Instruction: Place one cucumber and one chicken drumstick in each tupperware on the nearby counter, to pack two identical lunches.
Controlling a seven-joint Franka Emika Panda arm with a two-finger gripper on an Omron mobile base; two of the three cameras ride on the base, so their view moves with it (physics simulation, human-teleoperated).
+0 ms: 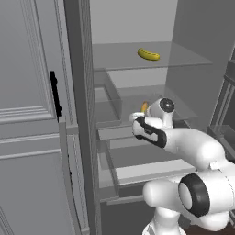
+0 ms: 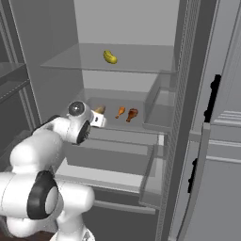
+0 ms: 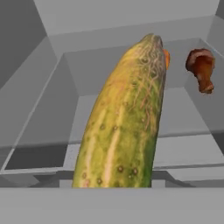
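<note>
Hand view puts the held yellow-green, speckled cucumber (image 3: 124, 127) right at your camera: it rises from the bottom edge, between the gripper's jaws, and runs up and away, its skin mottled with darker green streaks and small dots. You have the white two-finger gripper (image 2: 100, 116) closed on that cucumber, at the front of the fridge's middle glass shelf (image 2: 141, 126). From the left base view the gripper (image 1: 140, 120) hides most of it; only an orange-yellow tip pokes out above the hand.

Beyond the cucumber's far end you see a glossy red-brown, club-shaped chicken drumstick (image 3: 201, 68) lying on the same shelf, and a sliver of a second orange drumstick (image 3: 166, 58) just behind the cucumber's tip. From the right base view, both drumsticks (image 2: 120, 112) (image 2: 132, 114) lie side by side, near the gripper.

Farthest, on the upper translucent shelf (image 1: 183, 57), the second curved cucumber (image 1: 148, 54) lies alone.
</note>
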